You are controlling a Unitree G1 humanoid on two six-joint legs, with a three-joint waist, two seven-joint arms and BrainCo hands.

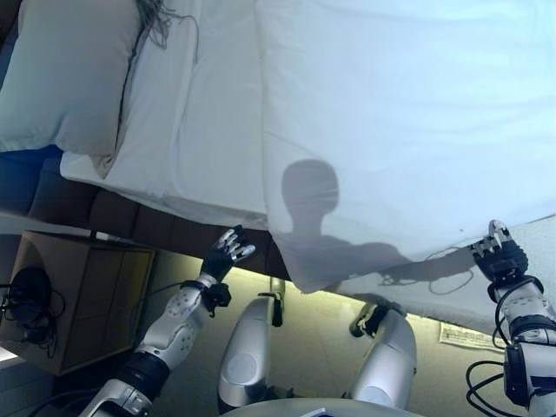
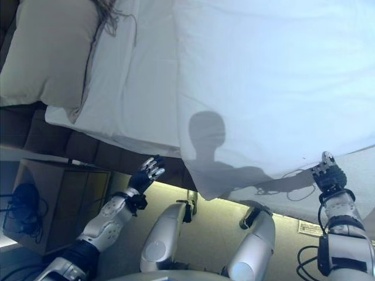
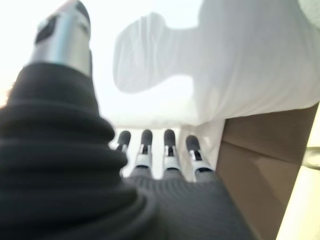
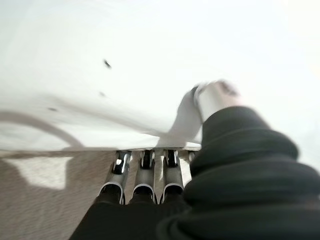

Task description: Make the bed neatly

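The bed [image 1: 217,130] fills the upper frame, and a white duvet [image 1: 400,122] covers its span from twelve to three o'clock, the near edge sagging over the side. A pillow [image 1: 69,74] lies at ten o'clock, and a brown nightstand [image 1: 78,295] stands at eight. The right hand [image 1: 497,252], at four o'clock, is about to pinch the duvet's edge between thumb and fingers. The left hand [image 1: 224,254], at seven, hangs with fingers straight and holds nothing. If only one side is gripped, a pull would likely drag the duvet askew, or the thin pinch could slip.
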